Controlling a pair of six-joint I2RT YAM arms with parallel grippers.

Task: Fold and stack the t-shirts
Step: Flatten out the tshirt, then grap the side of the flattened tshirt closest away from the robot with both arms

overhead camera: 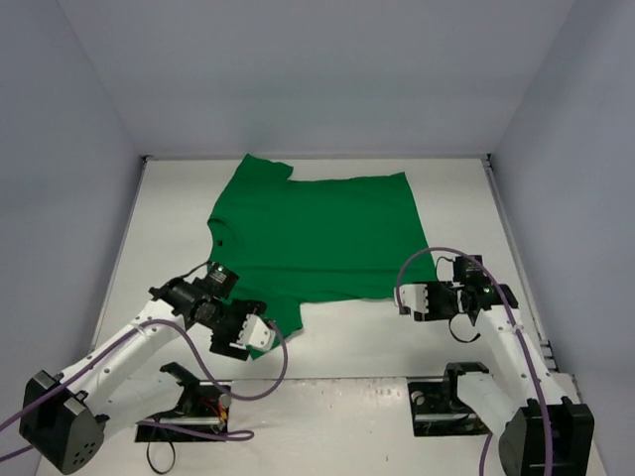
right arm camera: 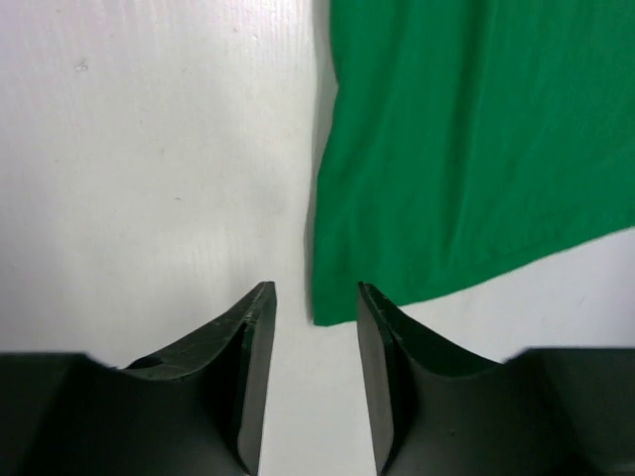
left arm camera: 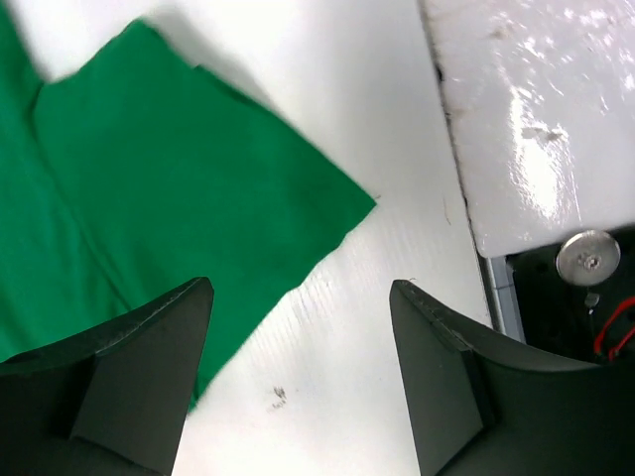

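Tools: two, both empty, each posted at a near corner of the cloth.

Item 1, t-shirt point(overhead camera: 317, 233): one, plain bright green, short-sleeved. It lies spread flat and unfolded on the middle of the surface, toward the far side. Neck is to the left, hem to the right, with one sleeve pointing away and the other toward the arms. Judged: laid sideways so its long near edge faces both arms and can be lifted at two points together. No fold made yet, nothing stacked.

Item 2, left tool point(left arm camera: 298, 288): fingers spread wide, nothing between them. It sits low by the near sleeve. In its own camera one finger overlaps the green edge and the other stands over bare white. Contact with the cloth cannot be told. Judged: opened wide to straddle the sleeve's edge.

Item 3, right tool point(right arm camera: 311, 288): fingers parted by a narrow gap, pinching nothing. The near hem corner lies in line with that gap, at the fingertips. Judged: lined up for a thin pinch on one corner.

Item 4, surface point(overhead camera: 357, 342): white; a strip of it shows between the shirt and the arm bases.

Item 5, walls point(overhead camera: 317, 69): pale grey, enclosing three sides.
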